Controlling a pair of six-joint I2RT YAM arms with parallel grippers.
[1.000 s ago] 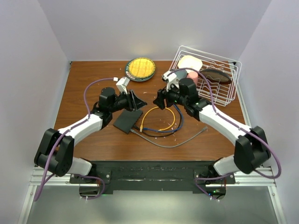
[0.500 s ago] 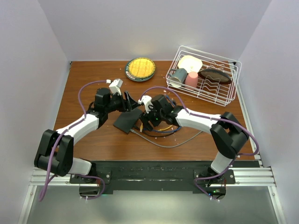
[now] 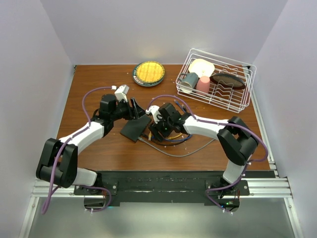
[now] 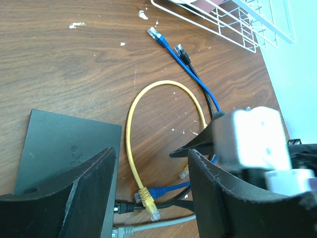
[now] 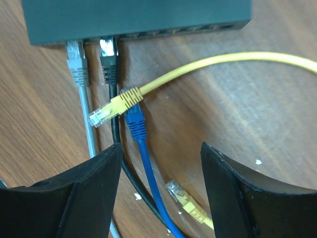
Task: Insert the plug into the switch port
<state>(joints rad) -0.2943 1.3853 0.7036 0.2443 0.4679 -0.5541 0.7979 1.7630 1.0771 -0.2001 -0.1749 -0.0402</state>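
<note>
Top hides it; right wrist shows yellow plug [image 5: 111,110] loose on desk [image 5: 237,109], short of switch [image 5: 133,17] ports [image 5: 188,30], ahead of my right tool [image 5: 161,191]: spread, empty. Switch mid-desk; left tool [image 4: 151,198] spread too.

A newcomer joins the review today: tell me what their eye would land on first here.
A loose yellow plug lies just short of the black switch, next to a grey plug and a black plug at its ports. The right gripper hovers open close by; a white rack stands at the far right.
</note>
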